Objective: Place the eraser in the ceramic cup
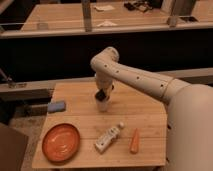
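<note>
Gripper state unclear — the hand (pixel 100 94) hung directly over the ceramic cup (pixel 102 104) on the tabletop (pixel 145 112). A dark shape at the cup mouth could not be identified. Finger spread — cannot tell. Next move, by my judgement: lift straight up.

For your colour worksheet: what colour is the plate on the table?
Orange plate, camera view; gripper is above the cup.

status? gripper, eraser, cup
Gripper directly over ceramic cup. Dark shape at cup rim, can't tell whether the eraser is at the fingertips; grip unclear. Nothing in the way.
</note>
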Robot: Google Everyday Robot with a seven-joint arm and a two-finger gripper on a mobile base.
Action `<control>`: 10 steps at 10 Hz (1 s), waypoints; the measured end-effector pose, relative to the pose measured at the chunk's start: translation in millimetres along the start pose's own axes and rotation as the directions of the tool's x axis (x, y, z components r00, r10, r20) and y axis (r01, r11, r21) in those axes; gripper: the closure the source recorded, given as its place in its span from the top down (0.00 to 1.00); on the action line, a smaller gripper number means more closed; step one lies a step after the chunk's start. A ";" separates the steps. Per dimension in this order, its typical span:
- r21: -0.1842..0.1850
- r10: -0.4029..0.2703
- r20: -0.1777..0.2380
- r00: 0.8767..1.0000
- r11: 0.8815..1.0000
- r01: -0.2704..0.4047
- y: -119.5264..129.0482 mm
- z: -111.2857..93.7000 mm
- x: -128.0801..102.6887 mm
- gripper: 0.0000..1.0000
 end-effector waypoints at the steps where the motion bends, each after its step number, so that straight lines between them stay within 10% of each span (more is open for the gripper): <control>1: 0.001 0.000 0.001 1.000 1.000 0.000 0.7 -0.6 -0.7 0.78; 10: 0.000 0.009 0.009 1.000 1.000 -0.009 5.0 -7.2 -3.6 0.80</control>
